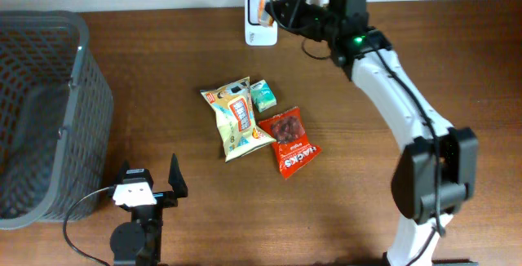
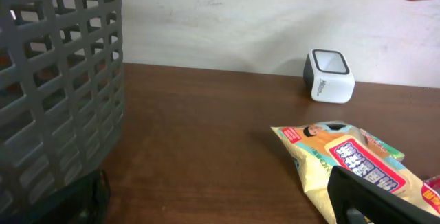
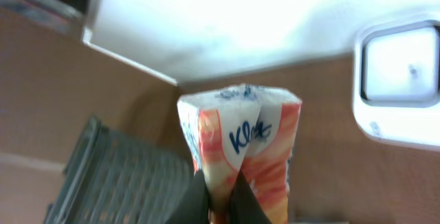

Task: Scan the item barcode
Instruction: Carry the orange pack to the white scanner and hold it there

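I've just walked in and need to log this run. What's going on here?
The right gripper is shut on an orange-and-white soft tissue pack, holding it by the white box-shaped scanner at the far edge. The left gripper sits open and empty. A yellow snack bag, small green packet and red snack bag lie mid-table. A grey mesh basket stands at the left.
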`<state>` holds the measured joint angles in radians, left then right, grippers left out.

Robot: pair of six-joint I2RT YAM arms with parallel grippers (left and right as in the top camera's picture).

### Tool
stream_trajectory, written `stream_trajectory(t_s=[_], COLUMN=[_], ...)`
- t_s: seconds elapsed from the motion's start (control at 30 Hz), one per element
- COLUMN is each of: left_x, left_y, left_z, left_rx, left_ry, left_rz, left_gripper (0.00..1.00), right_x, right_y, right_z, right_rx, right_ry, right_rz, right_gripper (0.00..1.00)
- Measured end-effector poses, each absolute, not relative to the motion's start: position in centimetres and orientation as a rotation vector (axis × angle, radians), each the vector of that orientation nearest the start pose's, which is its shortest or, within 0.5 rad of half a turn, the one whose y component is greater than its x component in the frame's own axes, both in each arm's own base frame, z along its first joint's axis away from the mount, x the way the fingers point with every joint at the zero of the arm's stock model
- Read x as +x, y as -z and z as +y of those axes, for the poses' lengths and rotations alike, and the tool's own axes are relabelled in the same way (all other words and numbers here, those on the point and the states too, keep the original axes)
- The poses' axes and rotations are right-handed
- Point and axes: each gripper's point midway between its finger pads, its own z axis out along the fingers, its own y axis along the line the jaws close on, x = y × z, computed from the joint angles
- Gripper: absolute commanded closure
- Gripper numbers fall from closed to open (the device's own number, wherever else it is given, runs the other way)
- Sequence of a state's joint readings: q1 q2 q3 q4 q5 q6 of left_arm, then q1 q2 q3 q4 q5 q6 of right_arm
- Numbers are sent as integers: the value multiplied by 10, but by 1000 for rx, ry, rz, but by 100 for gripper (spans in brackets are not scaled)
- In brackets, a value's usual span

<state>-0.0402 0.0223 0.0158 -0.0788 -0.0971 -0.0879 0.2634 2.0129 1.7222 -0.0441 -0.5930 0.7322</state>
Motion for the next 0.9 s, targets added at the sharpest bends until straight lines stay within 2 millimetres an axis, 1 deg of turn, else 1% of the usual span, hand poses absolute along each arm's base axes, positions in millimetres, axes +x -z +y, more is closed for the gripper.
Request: stream_trajectory(t_s=[0.07, 0.1, 0.2, 0.23, 0.33, 0.37, 0.43, 0.53, 0.7, 0.8, 0.9], left_x=[246, 246, 246, 246, 246, 246, 246, 246, 246, 246, 246], left_y=[-157, -157, -157, -157, -157, -157, -157, -157, -157, -157, -157], left_z=[7, 7, 7, 7, 7, 7, 7, 7, 7, 7, 7], left_rx=[-113, -113, -113, -113, -113, -113, -113, -113, -113, -113, -113], left_ry=[17, 17, 17, 17, 17, 17, 17, 17, 17, 17, 17], left_rz=[1652, 1652, 1653, 1653, 1653, 1652, 1653, 1653, 1653, 1653, 1653], left_gripper=[1, 1, 1, 1, 1, 1, 1, 1, 1, 1, 1], right_x=[557, 568, 587, 593, 604, 608, 612, 618, 622, 626, 630], right_y=[-260, -251, -229, -217, -193, -182, -170, -163, -165, -162, -149], right_z=[252, 255, 258, 259, 261, 261, 260, 257, 253, 250, 246], right_rx=[49, 66, 107, 124, 148, 165, 188, 215, 205, 218, 246], right_ry=[-1221, -1236, -1274, -1291, -1315, -1316, -1310, -1293, -1248, -1218, -1183], right_rz=[2003, 1971, 1927, 1916, 1886, 1890, 1890, 1873, 1845, 1839, 1845], right_gripper=[96, 96, 96, 96, 96, 96, 96, 96, 96, 96, 96])
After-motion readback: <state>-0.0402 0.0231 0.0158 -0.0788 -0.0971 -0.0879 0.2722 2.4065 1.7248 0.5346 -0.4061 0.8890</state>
